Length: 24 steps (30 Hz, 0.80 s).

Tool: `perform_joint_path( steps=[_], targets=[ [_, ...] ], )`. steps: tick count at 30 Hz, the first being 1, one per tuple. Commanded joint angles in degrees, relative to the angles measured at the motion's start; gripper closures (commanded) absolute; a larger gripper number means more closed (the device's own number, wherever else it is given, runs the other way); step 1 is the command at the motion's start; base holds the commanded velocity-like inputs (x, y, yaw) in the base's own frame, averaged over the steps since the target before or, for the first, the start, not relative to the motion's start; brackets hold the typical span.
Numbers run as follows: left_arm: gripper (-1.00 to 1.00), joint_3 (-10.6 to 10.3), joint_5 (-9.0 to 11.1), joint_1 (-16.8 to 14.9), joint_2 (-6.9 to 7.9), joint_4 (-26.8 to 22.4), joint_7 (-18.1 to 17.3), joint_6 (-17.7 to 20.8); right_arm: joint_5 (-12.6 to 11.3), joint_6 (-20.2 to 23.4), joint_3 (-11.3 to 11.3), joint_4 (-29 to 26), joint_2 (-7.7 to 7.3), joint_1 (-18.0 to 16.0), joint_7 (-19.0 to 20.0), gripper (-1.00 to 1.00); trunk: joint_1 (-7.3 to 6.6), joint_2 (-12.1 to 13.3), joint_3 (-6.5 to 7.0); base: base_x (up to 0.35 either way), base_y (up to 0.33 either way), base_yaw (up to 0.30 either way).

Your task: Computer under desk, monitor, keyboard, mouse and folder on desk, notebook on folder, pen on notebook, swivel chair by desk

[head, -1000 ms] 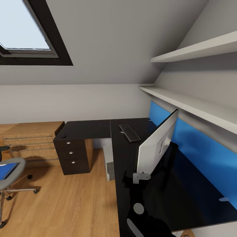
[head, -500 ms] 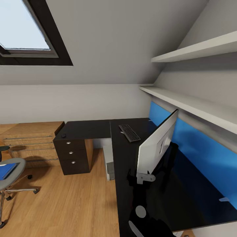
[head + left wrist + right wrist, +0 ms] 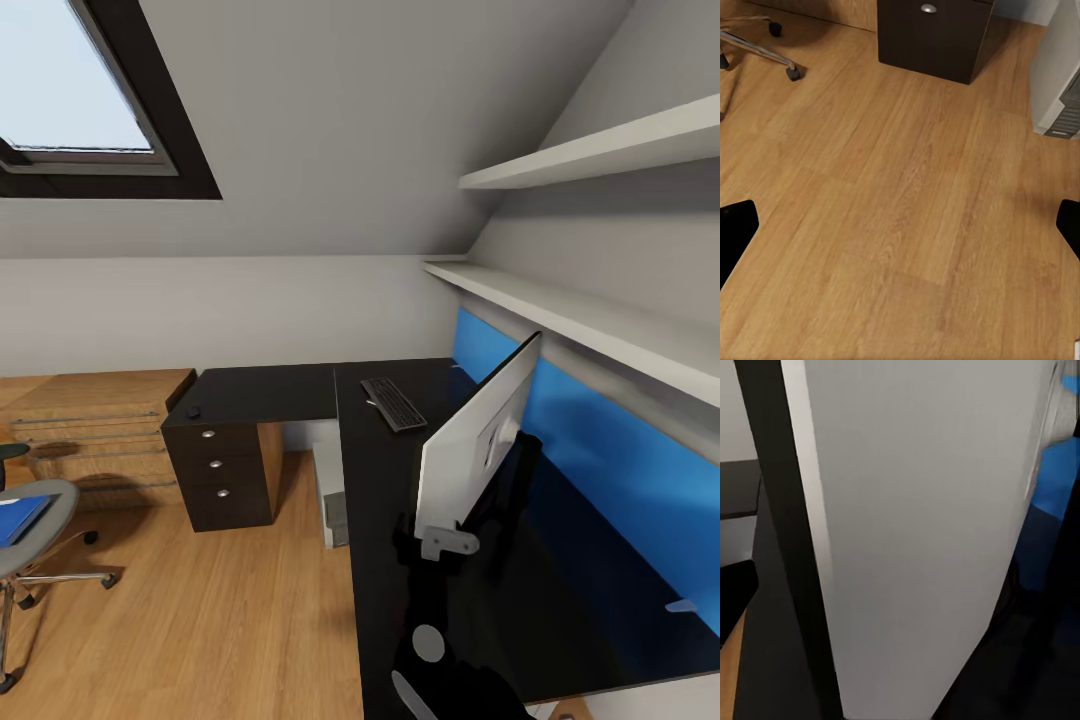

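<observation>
Head view of the attic bedroom, with a skylight (image 3: 75, 95) in the sloped ceiling and two white wall shelves (image 3: 590, 320) at the right. The L-shaped desk (image 3: 270, 392) presents a glossy black surface backed by a blue panel (image 3: 610, 460); its dark drawers (image 3: 218, 465) carry round silver knobs. The monitor (image 3: 475, 440) stands on the surface with its pale silver-white back toward the camera, tilted slightly. The keyboard (image 3: 393, 403) lies flat on the surface beyond the monitor, close beside it. The mouse (image 3: 192, 411) sits at the far left corner of the surface, above the drawers. The computer (image 3: 335, 500) stands on the wood floor (image 3: 220, 610) under the desk, partly hidden by the surface edge. The swivel chair (image 3: 35, 540) stands well apart from the desk at the left, with the blue folder (image 3: 20, 520) lying on its seat. The right claw (image 3: 445, 542) sits at the monitor's lower near edge; whether it pinches the panel cannot be told. In the left wrist view the left claw (image 3: 900, 232) is spread wide above bare floor.
</observation>
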Motion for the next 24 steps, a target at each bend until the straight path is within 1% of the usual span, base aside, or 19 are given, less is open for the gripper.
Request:
perform_joint_path(
  steps=[1,11,24],
  targets=[
    [-1.00,-0.10,0.29,0.02,0.03,-0.08,0.17,-0.11,-0.57,-0.61,0.20,0.00,-0.02,-0.10,-0.27,-1.00,0.03,-0.10,-0.10,0.017,0.000,0.000],
    [-1.00,-0.10,0.29,0.02,0.03,-0.06,0.17,-0.11,-0.57,-0.70,0.19,0.39,0.00,-0.10,-0.57,-1.00,0.03,-0.10,-0.10,0.132,0.000,0.000],
    [-1.00,-0.10,0.37,0.02,0.03,0.01,0.17,-0.11,-0.57,-0.78,0.20,1.03,0.07,-0.10,-0.65,-1.00,0.03,-0.10,-0.10,0.019,0.000,0.000]
  ],
)
